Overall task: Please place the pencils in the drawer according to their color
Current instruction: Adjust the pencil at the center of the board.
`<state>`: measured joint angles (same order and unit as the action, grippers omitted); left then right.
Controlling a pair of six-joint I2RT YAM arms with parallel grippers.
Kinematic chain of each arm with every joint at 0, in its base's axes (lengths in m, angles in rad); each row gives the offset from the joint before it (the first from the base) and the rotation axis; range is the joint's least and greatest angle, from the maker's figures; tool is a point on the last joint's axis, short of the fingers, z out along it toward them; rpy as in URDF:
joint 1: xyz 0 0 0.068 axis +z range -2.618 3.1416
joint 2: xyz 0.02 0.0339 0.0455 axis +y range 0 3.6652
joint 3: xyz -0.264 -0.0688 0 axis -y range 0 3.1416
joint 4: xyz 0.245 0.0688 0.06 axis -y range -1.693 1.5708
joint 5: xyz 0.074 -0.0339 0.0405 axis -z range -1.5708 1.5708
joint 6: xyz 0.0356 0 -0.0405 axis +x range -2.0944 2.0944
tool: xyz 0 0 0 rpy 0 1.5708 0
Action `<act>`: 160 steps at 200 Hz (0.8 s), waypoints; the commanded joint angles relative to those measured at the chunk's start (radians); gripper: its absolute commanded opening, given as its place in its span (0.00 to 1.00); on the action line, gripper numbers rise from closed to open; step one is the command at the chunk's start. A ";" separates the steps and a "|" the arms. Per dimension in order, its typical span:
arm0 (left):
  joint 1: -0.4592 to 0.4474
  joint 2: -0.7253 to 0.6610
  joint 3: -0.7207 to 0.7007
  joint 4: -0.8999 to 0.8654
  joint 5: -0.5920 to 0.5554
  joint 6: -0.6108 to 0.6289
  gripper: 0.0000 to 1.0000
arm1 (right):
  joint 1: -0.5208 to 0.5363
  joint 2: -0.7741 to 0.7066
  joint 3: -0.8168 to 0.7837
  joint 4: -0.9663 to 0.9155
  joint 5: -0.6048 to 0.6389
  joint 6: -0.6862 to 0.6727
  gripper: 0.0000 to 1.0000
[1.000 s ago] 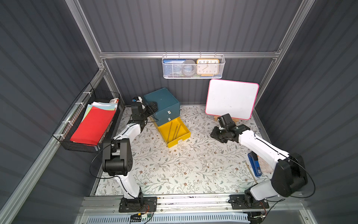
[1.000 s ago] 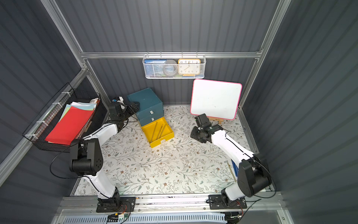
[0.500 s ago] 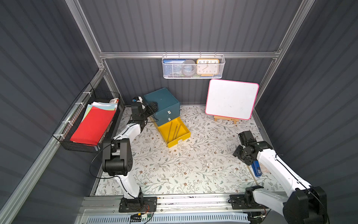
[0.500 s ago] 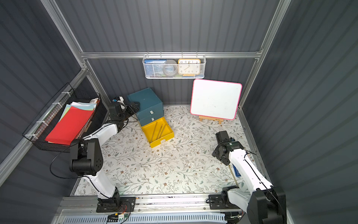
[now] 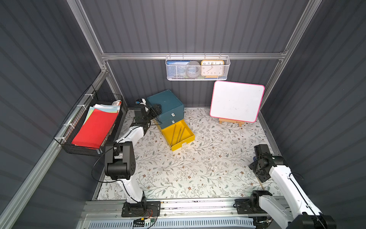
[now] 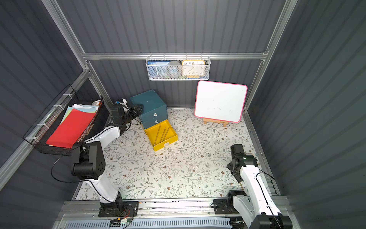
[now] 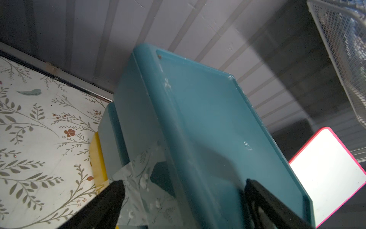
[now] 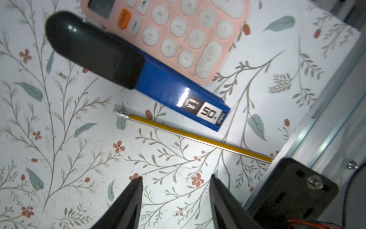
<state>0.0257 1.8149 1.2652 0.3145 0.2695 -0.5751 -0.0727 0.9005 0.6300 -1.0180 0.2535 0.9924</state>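
1 gold-yellow pencil [image 8: 190, 136], 4 o'clock on table [image 5: 198, 168], beside blue-black stapler [image 8: 158, 79]. Right gripper [image 8: 175, 178]: jaws parted, empty, near it. Left gripper [image 7: 183, 186]: straddles teal drawer cabinet [image 7: 217, 119], grip unclear. Step: pickup. Next, likely: pinch, carry to yellow drawer [image 5: 177, 147], 11 o'clock.

A thin gold-yellow pencil with a silver ferrule [image 8: 194, 136] lies flat on the floral-patterned table [image 8: 59, 119], close to its right edge and angled toward it; its tip end is hidden. Three more slim yellowish pencils [image 5: 179, 132] lie lengthwise, roughly parallel, inside the bright yellow plastic drawer [image 5: 179, 147]. The drawer is pulled out from the bottom of the teal drawer cabinet [image 5: 166, 104] near the table's back left corner.
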 commanded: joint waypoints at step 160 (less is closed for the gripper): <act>-0.019 0.026 0.019 -0.089 0.034 0.045 1.00 | -0.135 0.194 -0.018 -0.182 0.170 0.421 0.69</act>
<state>0.0257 1.8187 1.2762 0.2981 0.2840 -0.5678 -0.1886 1.0657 0.6239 -1.1725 0.3939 1.3544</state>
